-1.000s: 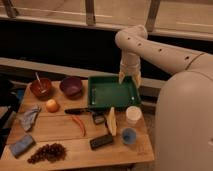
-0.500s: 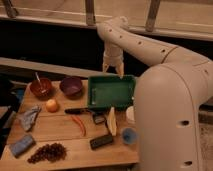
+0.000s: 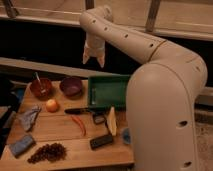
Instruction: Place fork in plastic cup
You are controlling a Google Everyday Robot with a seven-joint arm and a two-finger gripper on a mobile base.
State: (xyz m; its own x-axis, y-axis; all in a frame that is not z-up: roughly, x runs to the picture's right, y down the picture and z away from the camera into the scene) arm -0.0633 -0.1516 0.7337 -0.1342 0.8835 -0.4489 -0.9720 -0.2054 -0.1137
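At the front left corner of the table [image 3: 57, 134] a blue sponge [image 3: 22, 145] lies flat, and a dark bunch of grapes [image 3: 48, 152] lies just to its right. A grey cloth [image 3: 28, 118] is crumpled behind the sponge, near the left edge. Behind the cloth stands a brown bowl [image 3: 43, 91]. The fork [image 3: 37, 80], thin and pale, leans inside it with its upper end poking up over the rim. An orange [image 3: 51, 105] sits just in front of that bowl, and a purple bowl [image 3: 71, 86] stands near the brown one on its right, not touching it. A knife [image 3: 77, 110] with a black handle lies crosswise at mid-table, with a red chili [image 3: 79, 125] just in front of it. High above the table, roughly over the gap between the purple bowl and the green tray [image 3: 106, 79], the gripper [image 3: 94, 60] hangs pointing down. Its two fingers are spread apart with nothing between them, well apart from the fork. The tray sits at the back of the table, right of the purple bowl. In front of it a pale yellow wedge [image 3: 111, 122] stands on end, and a black block [image 3: 101, 141] lies near the front edge. A sliver of a blue cup [image 3: 125, 135] shows beside the arm [image 3: 167, 100], whose bulk covers the table's right side. The plastic cup cannot be seen.
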